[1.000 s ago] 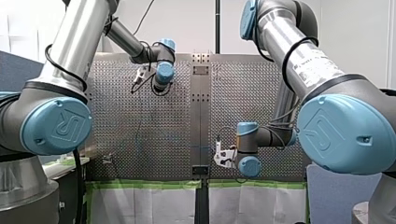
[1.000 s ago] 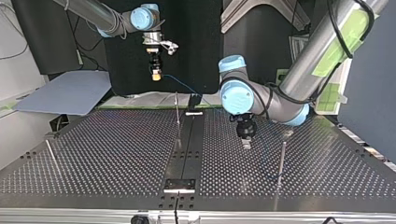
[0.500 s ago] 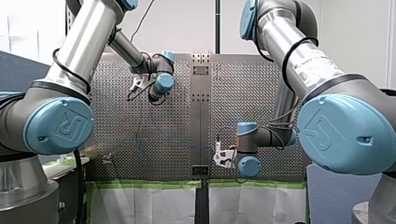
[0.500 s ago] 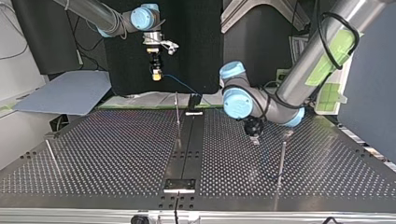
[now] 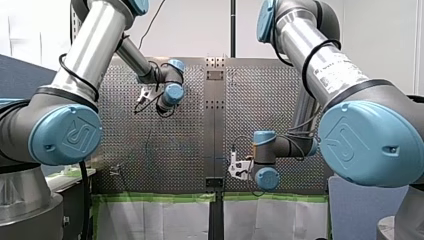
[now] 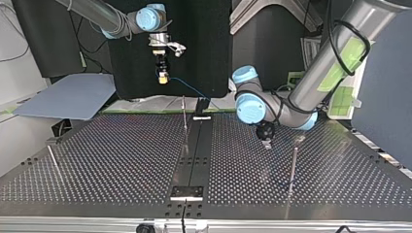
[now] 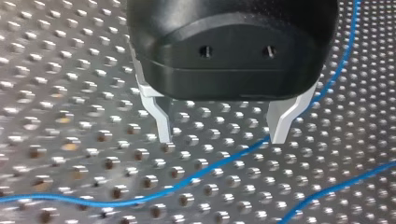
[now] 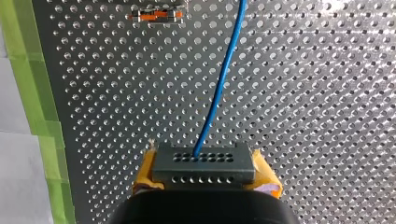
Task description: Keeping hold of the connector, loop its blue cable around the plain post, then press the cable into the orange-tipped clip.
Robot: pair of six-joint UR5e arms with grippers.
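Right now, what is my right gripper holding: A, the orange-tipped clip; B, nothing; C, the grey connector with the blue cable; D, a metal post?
C: in the right wrist view, the right gripper is clamped on the grey connector, with the blue cable running out of it.

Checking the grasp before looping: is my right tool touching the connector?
Touching. The right wrist view shows the connector clamped between my right tool's yellow pads, with the blue cable leaving its face.
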